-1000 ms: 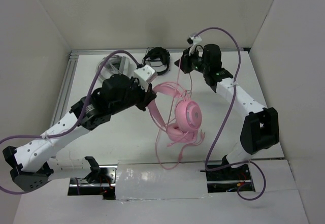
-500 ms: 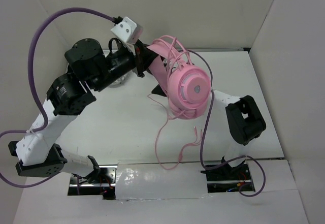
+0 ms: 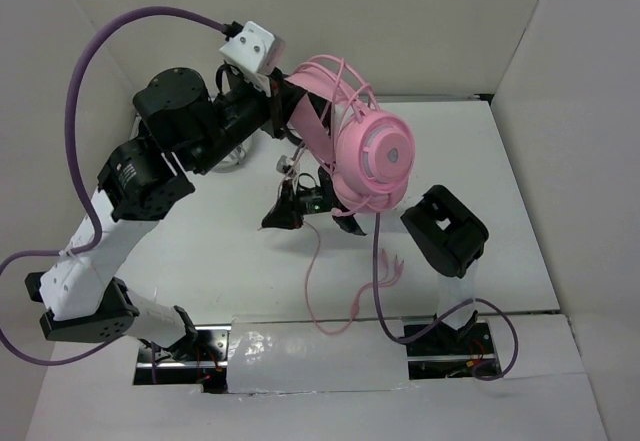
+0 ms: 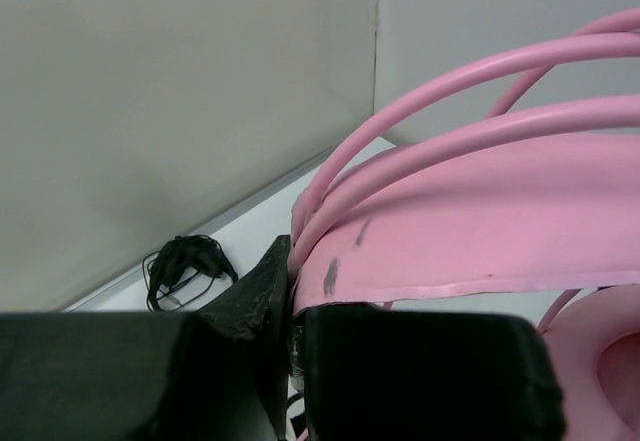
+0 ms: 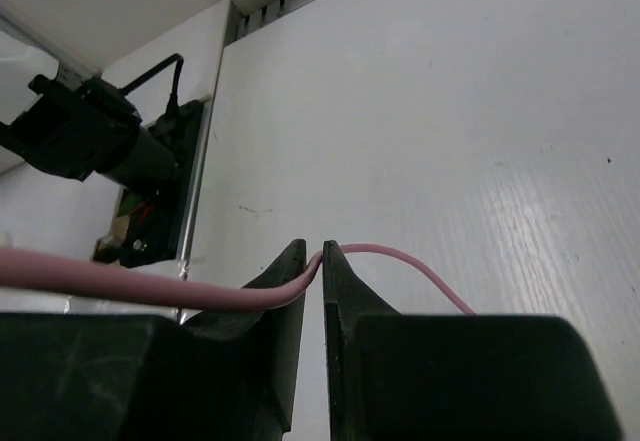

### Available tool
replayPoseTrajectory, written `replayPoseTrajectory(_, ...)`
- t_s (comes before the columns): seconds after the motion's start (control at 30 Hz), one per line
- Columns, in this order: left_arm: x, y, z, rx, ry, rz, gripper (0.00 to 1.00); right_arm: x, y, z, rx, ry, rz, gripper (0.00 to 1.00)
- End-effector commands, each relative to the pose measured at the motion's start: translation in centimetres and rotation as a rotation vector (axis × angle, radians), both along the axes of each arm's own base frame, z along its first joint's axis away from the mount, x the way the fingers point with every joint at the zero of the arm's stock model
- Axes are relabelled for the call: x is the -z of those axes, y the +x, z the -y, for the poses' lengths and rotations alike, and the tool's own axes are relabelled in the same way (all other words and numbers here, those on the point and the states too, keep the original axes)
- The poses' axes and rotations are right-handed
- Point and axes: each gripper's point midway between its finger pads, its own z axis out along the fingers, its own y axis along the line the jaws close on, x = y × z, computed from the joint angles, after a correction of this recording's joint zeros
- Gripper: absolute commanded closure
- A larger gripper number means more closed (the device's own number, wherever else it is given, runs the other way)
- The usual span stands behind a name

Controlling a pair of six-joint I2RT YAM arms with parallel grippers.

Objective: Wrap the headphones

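Note:
The pink headphones [image 3: 375,153] hang in the air above the table's far middle. My left gripper [image 3: 284,113] is shut on their headband [image 4: 480,231], which fills the left wrist view; the left gripper [image 4: 292,261] pinches the band's middle. The frame's pink hoops arch over the band, and the thin pink cable trails down to the table [image 3: 312,291]. Below the earcups my right gripper [image 3: 272,221] sits low over the table. In the right wrist view the right gripper [image 5: 322,253] has the cable [image 5: 400,256] running between its nearly closed tips.
A black cord bundle [image 4: 185,266] lies by the back wall. The left arm's base [image 5: 90,136] and the table's metal rail [image 5: 195,181] are ahead of the right gripper. White walls enclose the table [image 3: 500,161] on three sides.
The left arm lifted the headphones off the table and holds them high. The right arm swung from the back right to under the earcups, and the cable now runs between its jaws.

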Motion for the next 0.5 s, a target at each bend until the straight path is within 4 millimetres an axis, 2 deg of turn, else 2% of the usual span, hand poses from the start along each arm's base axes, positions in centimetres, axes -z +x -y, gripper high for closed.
replayPoseTrajectory(0.0, -7.3, -2.4, -2.9, 0.000, -0.226, 0.122, 1.00, -2.2, 2.8, -1.7, 0.099, 0.113, 0.071, 0.80)
replayPoseTrajectory(0.07, -6.9, -2.8, -3.2, 0.008, -0.228, 0.110, 1.00, -3.1, 4.0, -2.4, 0.136, 0.162, 0.092, 0.80)
replayPoseTrajectory(0.13, -6.6, -2.9, -3.3, 0.007, -0.232, 0.097, 1.00, -5.7, 5.2, -2.8, 0.193, 0.250, 0.118, 0.80)
replayPoseTrajectory(0.2, -6.3, -3.5, -3.6, 0.024, -0.239, 0.095, 1.00, -7.2, 7.0, -2.5, 0.306, 0.313, 0.113, 0.80)
replayPoseTrajectory(0.3, -6.3, -4.6, -4.0, 0.058, -0.251, 0.087, 1.00, -10.7, 9.2, -1.6, 0.430, 0.391, 0.179, 0.80)
replayPoseTrajectory(0.33, -6.6, -4.9, -4.3, 0.063, -0.263, 0.087, 1.00, -12.2, 9.5, -1.8, 0.436, 0.410, 0.204, 0.80)
replayPoseTrajectory(0.4, -6.9, -5.5, -4.2, 0.093, -0.265, 0.096, 1.00, -13.0, 10.3, -2.2, 0.442, 0.394, 0.235, 0.80)
replayPoseTrajectory(0.43, -7.2, -5.8, -4.3, 0.103, -0.270, 0.098, 1.00, -14.6, 10.7, -2.8, 0.433, 0.412, 0.262, 0.79)
replayPoseTrajectory(0.47, -7.2, -5.9, -4.2, 0.112, -0.265, 0.098, 1.00, -14.8, 11.1, -3.0, 0.434, 0.409, 0.274, 0.79)
